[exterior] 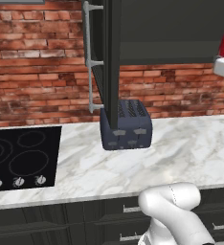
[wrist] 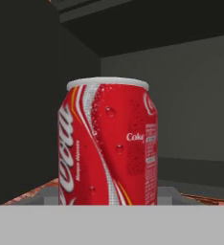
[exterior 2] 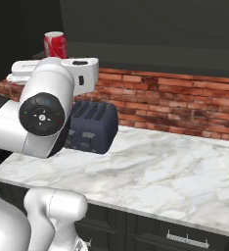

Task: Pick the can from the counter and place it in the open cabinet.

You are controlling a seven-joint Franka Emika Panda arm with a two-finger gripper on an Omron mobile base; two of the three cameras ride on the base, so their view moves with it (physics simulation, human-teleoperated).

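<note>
A: What sits closest in the hand view?
B: The can (wrist: 108, 143), upright at frame centre, with the gripper (wrist: 109, 201) clamped on its base.
A: Where is it?
B: Raised before the cabinet (wrist: 181, 95), whose dark interior lies behind it.
A: And the base views?
B: The toaster (exterior: 126, 125) stands mid-frame on the counter (exterior: 181, 153).
</note>
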